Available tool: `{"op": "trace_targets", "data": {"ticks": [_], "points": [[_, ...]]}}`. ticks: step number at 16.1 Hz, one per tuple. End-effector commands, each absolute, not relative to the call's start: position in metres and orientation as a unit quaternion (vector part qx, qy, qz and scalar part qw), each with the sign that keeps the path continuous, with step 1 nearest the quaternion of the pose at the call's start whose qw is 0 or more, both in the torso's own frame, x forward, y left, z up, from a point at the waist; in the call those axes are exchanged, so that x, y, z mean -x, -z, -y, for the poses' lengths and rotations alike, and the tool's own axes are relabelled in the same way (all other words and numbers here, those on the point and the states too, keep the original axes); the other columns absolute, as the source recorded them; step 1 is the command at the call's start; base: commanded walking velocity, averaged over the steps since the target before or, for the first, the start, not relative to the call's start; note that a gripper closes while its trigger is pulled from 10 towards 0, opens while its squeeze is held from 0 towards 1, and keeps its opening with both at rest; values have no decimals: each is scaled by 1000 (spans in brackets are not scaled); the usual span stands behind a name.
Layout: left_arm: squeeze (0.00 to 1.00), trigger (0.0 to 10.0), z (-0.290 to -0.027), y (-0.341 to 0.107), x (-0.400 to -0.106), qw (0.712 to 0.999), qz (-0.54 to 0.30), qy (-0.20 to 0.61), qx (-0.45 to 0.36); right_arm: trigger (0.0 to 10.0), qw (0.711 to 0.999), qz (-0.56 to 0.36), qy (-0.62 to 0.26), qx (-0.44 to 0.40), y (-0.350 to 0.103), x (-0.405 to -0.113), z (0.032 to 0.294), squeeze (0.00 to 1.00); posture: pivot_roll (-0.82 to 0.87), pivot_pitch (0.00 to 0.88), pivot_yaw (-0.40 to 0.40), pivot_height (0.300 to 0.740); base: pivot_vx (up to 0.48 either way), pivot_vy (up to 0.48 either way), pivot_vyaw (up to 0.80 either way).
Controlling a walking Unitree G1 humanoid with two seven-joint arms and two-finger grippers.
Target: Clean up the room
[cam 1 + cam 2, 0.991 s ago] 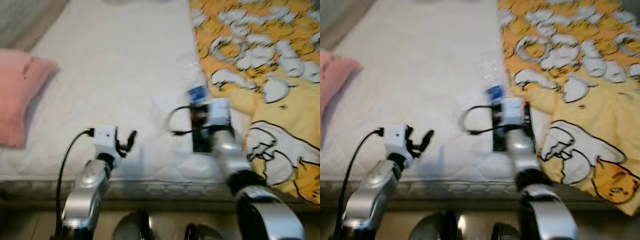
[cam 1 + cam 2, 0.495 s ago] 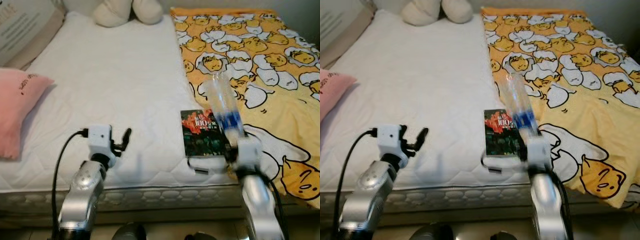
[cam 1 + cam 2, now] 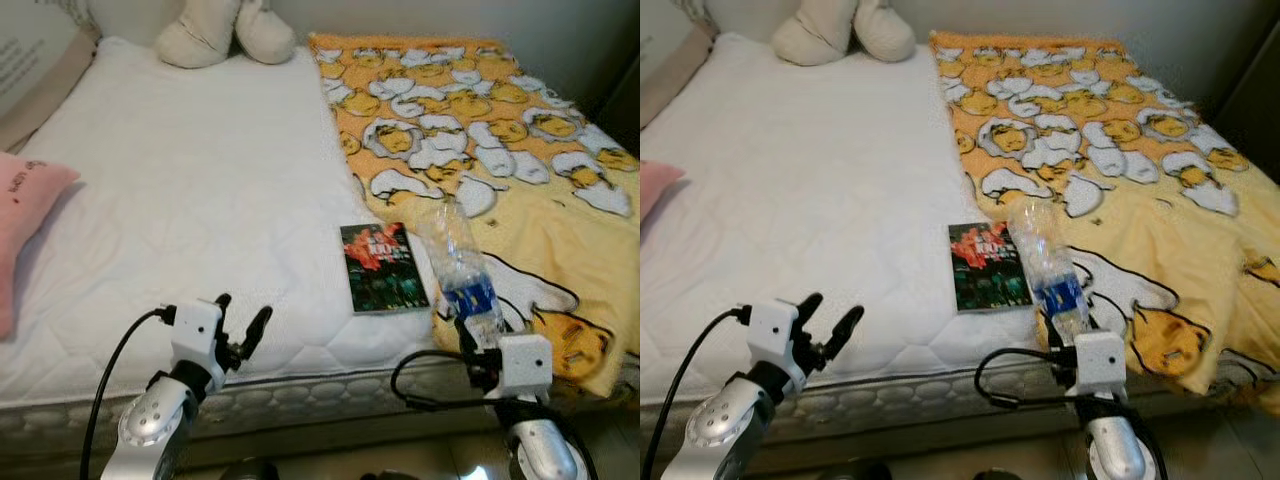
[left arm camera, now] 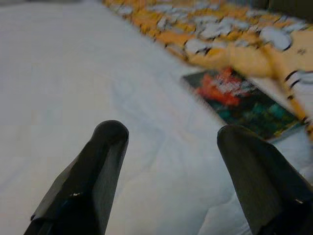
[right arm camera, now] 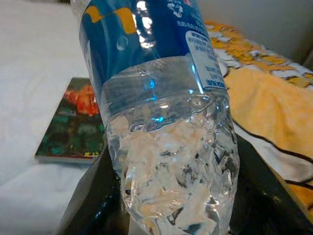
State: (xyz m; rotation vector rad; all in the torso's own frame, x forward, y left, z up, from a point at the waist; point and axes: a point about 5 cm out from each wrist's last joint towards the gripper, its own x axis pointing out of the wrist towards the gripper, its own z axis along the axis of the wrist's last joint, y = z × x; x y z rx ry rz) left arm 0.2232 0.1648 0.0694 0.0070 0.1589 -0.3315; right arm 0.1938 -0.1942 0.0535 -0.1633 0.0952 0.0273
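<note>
Item 1. Pink pillow [image 3: 25, 235], at the far left edge of the bed [image 3: 190, 180], lay on the white mattress cover.

Item 2. Cream plush toy [image 3: 225, 30], at the head of the bed, rested against the wall.

Item 3. Left end effector [image 3: 240, 330], raised over the near edge of the mattress; its two black fingers [image 4: 93, 171] stood apart with nothing between them, above bare white cover.

Item 4. Book [image 3: 383, 266], dark cover with red print, lay flat on the mattress just beside the edge of the yellow blanket, near the foot edge of the bed. Untouched.

Item 5. Plastic bottle [image 3: 458, 265], clear, crumpled, with a blue label, was clamped at its lower end in the right end effector [image 3: 478, 333] and lifted off the bed, tilted up and away from the robot, its upper part showing in front of the blanket and just beside the book.

Item 6. Yellow blanket [image 3: 500, 130], printed with egg cartoon figures, covered the right part of the bed and hung over its near edge.

Status, as judged: tidying was at an early stage. The bottle was in hand but not yet put anywhere; no bin was in sight. The book remained to be collected; the blanket looked loosely spread.
</note>
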Motion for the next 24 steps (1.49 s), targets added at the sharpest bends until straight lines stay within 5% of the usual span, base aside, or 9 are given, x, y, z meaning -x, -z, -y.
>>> {"op": "trace_targets", "data": {"ticks": [1, 9, 17, 24], "points": [[0, 10000, -160, -74, -226, 984, -64, 166, -4, 10000, 997, -35, -15, 73, -58, -201, 194, 0, -50, 0, -2, 740, 0, 0, 0], [0, 10000, -155, -90, -257, 989, -38, 140, -12, 10000, 998, -65, -8, 12, -53, -235, 186, 0, -55, 0, 13, 740, 0, 0, 0], [0, 10000, -149, -89, -256, 988, -32, 147, -21, 10000, 997, -68, -10, 17, -54, -241, 187, 0, -56, 0, 12, 740, 0, 0, 651], [0, 10000, -144, -87, -254, 988, -37, 153, -11, 10000, 997, -77, -4, 12, -55, -244, 194, 0, -68, 0, 20, 740, -476, 0, 616]]}}
